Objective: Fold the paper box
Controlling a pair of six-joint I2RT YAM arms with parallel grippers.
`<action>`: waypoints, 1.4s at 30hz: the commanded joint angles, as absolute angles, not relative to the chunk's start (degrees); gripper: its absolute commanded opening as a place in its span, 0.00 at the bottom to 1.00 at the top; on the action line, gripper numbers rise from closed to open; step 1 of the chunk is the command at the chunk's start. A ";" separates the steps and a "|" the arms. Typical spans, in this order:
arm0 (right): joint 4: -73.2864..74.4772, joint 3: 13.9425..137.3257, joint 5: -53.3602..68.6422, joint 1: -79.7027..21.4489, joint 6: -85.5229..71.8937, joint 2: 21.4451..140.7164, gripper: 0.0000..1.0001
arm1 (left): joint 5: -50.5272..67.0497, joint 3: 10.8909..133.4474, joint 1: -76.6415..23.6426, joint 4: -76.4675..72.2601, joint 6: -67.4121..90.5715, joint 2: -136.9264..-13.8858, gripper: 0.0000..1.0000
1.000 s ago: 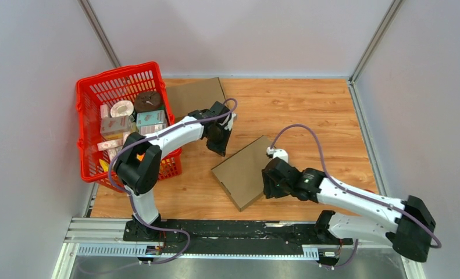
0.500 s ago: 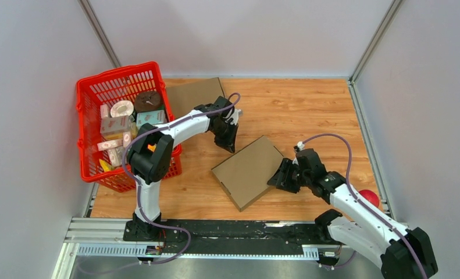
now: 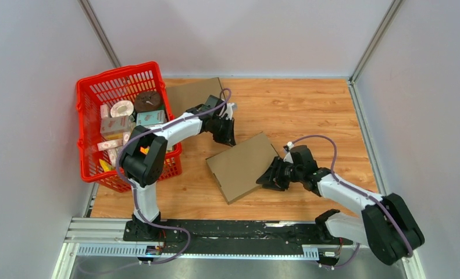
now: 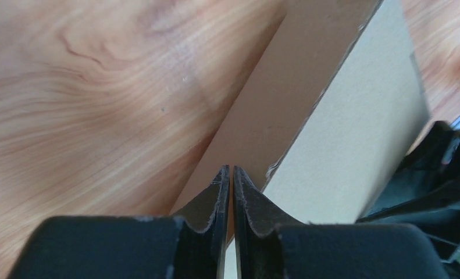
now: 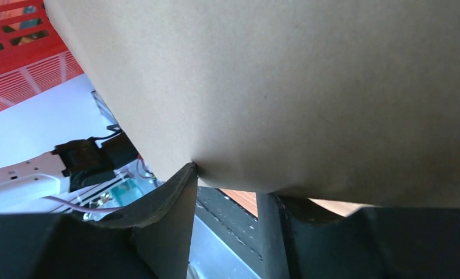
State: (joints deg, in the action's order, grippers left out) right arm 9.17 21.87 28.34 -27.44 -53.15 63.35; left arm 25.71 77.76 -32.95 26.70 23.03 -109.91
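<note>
Red basket (image 3: 117, 71) at the table's (image 3: 309, 110) far-left corner holds small cartons (image 3: 116, 125); left gripper (image 4: 228, 170) hovers shut and empty beside the paper box (image 3: 239, 165); right gripper (image 3: 265, 179) stands parted.

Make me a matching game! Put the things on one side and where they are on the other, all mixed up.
Things:
1. red plastic basket
2. flat brown cardboard box
3. second brown cardboard sheet

Places:
A. middle of the wooden table
B. back of the table, beside the basket
C. left edge of the table, full of small packages

Pairs: 1-C, 2-A, 3-B
</note>
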 commanded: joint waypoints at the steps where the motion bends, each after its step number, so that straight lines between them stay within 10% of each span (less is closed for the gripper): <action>1: -12.20 25.13 27.42 -27.69 -52.04 73.79 0.41 | 41.48 78.66 -36.74 22.33 30.40 -101.87 0.15; 13: -9.44 44.73 25.15 -20.58 -52.21 98.09 0.56 | 43.59 77.43 -38.57 14.07 36.56 -105.11 0.15; 26: 44.25 35.85 0.56 -13.18 -42.56 40.45 0.84 | 44.98 83.48 -44.91 11.70 39.02 -104.33 0.23; 32: 39.72 42.26 17.45 -13.62 -31.75 51.62 0.89 | 36.87 87.70 -44.74 22.03 32.01 -95.11 0.30; 42: 49.91 66.77 1.33 -19.51 -21.72 53.62 1.00 | 14.87 89.37 -41.05 41.65 16.98 -67.78 0.42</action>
